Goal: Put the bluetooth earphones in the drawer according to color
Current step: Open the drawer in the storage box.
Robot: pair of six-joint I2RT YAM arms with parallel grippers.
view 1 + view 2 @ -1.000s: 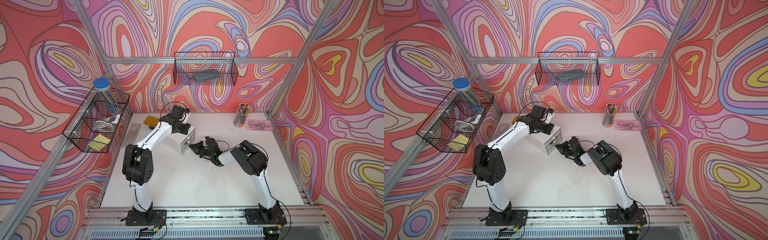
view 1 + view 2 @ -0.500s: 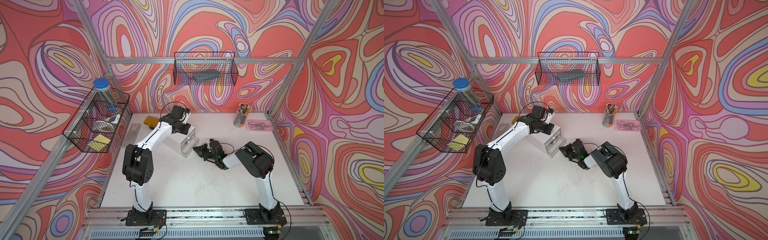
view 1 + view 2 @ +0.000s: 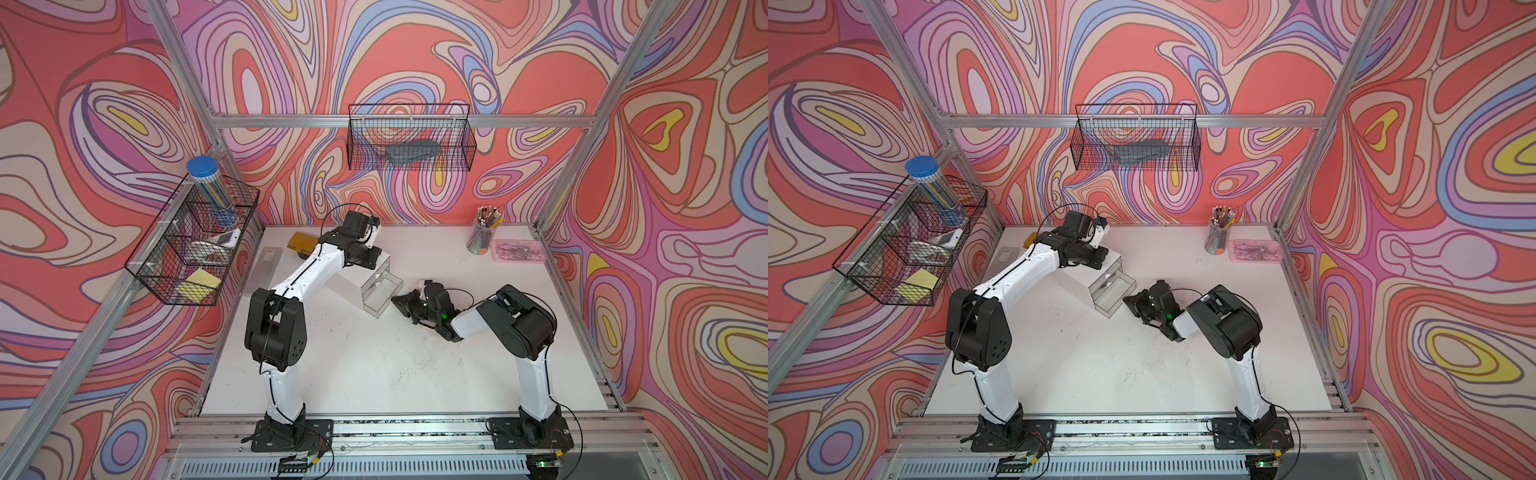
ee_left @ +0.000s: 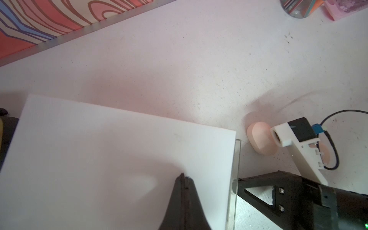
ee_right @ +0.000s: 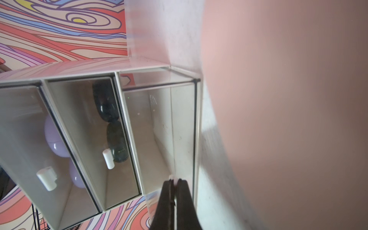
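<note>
The matte white surface (image 3: 374, 365), finely speckled, carries a boxy white cabinet (image 3: 347, 286) with three clear plastic drawers (image 5: 89, 139). The bottom drawer (image 3: 380, 291) is pulled out and empty. The left jaws are pressed together, tips on the cabinet's smooth top. The right jaws pinch narrowly on the bottom drawer's small white knob (image 5: 170, 176). Two smooth, pebble-shaped lavender earphones (image 5: 52, 137) lie in the top drawer and two black earphones (image 5: 104, 103) in the middle. One pink earphone (image 4: 260, 139) sits on the surface beside the cabinet, and a second pink one (image 4: 326, 155) is mostly hidden behind a white mount (image 4: 288, 135). A large pink blur in the right wrist view is unreadable.
</note>
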